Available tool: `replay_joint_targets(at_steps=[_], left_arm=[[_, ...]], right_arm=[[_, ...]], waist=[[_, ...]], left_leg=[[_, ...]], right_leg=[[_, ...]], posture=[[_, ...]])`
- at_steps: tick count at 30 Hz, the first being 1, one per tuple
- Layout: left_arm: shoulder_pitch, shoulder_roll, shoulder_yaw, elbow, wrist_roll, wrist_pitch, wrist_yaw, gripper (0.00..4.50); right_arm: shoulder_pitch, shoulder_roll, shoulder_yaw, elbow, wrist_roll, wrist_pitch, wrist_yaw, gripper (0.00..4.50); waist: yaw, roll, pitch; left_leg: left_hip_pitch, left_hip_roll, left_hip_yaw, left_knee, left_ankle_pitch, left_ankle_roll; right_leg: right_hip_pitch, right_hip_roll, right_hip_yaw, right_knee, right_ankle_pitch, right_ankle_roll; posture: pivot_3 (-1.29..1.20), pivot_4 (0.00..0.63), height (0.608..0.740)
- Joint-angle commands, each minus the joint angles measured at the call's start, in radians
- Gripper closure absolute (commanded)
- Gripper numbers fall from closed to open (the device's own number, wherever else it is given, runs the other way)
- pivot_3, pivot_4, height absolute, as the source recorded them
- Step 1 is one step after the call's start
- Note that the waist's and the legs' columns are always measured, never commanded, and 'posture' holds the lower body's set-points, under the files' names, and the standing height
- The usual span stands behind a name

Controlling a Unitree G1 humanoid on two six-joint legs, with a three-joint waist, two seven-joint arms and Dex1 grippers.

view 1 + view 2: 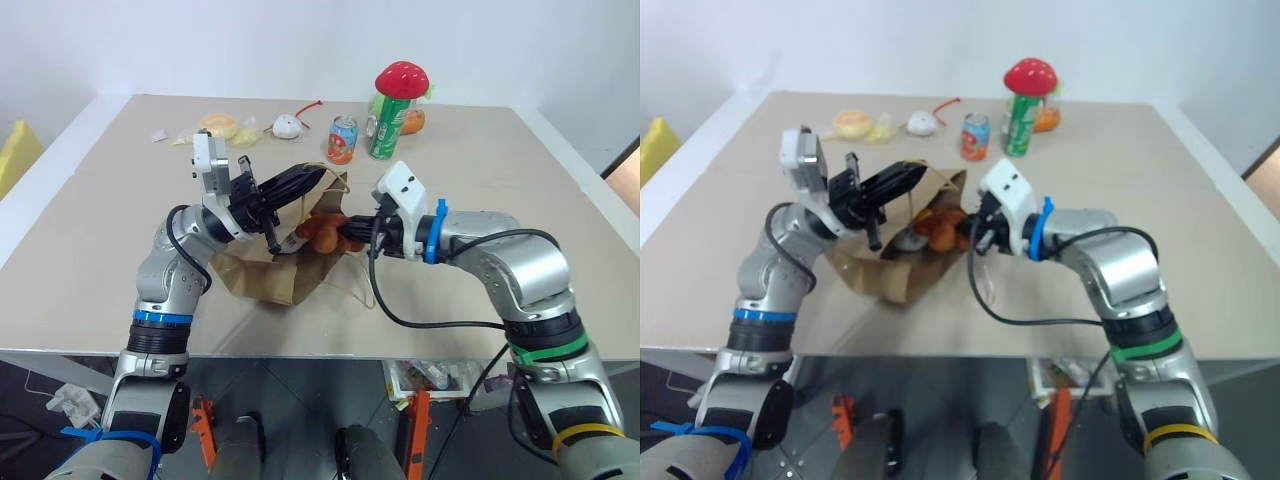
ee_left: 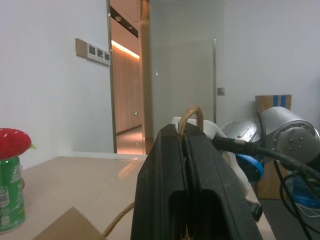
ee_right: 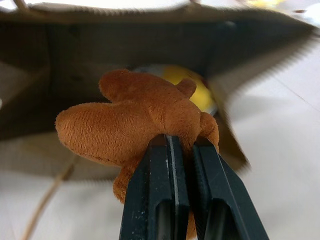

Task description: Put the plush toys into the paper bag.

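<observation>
The brown paper bag (image 1: 268, 282) lies on the table with its mouth facing my right arm. My left gripper (image 1: 312, 177) is shut on one twisted handle (image 2: 191, 112) and holds the mouth up. A reddish-brown plush bear (image 3: 135, 120) hangs at the bag's opening, with my right gripper (image 3: 190, 142) shut on its lower body. From the head camera the bear (image 1: 322, 233) sits just at the mouth, in front of the right gripper (image 1: 347, 232). Deep inside the bag (image 3: 100, 50) a yellow plush toy (image 3: 186, 77) shows behind the bear.
At the far side of the table (image 1: 500, 180) stand a green can (image 1: 388, 125) with a red mushroom-capped toy (image 1: 401, 78) on it and an orange-red can (image 1: 342, 140). A small white toy (image 1: 287, 126) and a yellow round item (image 1: 218, 125) lie to their left.
</observation>
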Motion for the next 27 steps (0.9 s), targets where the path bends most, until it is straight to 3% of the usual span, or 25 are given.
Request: replay_joint_targets(at_steps=[1,9,13,17,19,27], left_arm=[[-0.015,0.003,0.009,-0.03,-0.007,-0.012,-0.004,4.5],[-0.017,0.004,0.012,-0.028,-0.006,-0.015,-0.001,4.5],[-0.018,0.003,0.012,-0.029,-0.006,-0.015,0.002,4.5],[-0.018,0.005,0.012,-0.03,-0.007,-0.013,0.004,4.5],[-0.018,0.005,0.012,-0.03,-0.007,-0.012,0.005,4.5],[-0.024,-0.001,0.01,-0.02,-0.007,-0.014,0.004,4.5]], right_arm=[[-0.072,0.077,0.016,0.033,-0.018,-0.026,-0.042,4.3],[-0.078,0.242,0.051,0.188,-0.085,-0.077,-0.141,4.3],[-0.065,0.269,0.052,0.24,-0.113,-0.109,-0.16,2.86],[-0.06,0.258,0.037,0.254,-0.125,-0.105,-0.164,1.07],[-0.066,0.237,0.005,0.244,-0.106,-0.085,-0.148,0.44],[-0.043,0.087,-0.105,0.109,0.013,-0.011,-0.013,0.44]], waist=[[0.0,0.0,0.0],[0.0,0.0,0.0],[0.0,0.0,0.0],[-0.001,0.0,0.0],[-0.001,0.0,0.0],[0.001,0.0,0.0]], left_leg=[[0.0,0.0,0.0,-0.001,0.0,0.0],[0.0,0.0,-0.001,-0.003,0.0,0.0],[0.0,0.0,-0.001,-0.002,0.0,0.0],[0.0,0.001,-0.001,-0.002,0.001,0.0],[0.0,0.001,-0.001,-0.002,0.001,0.0],[0.0,0.001,-0.001,-0.003,0.001,0.0]], right_leg=[[0.0,0.0,0.0,0.0,0.0,0.0],[-0.001,0.002,0.0,0.001,0.001,0.002],[0.0,0.002,0.0,0.001,0.0,0.001],[-0.001,0.002,0.0,0.001,0.001,0.0],[-0.001,0.002,0.0,0.001,0.001,0.0],[-0.001,0.003,0.0,0.001,0.0,0.0]], posture=[[0.0,0.15,0.74],[0.0,0.15,0.74],[0.0,0.15,0.74],[0.0,0.15,0.74],[0.0,0.15,0.74],[0.0,0.15,0.74]])
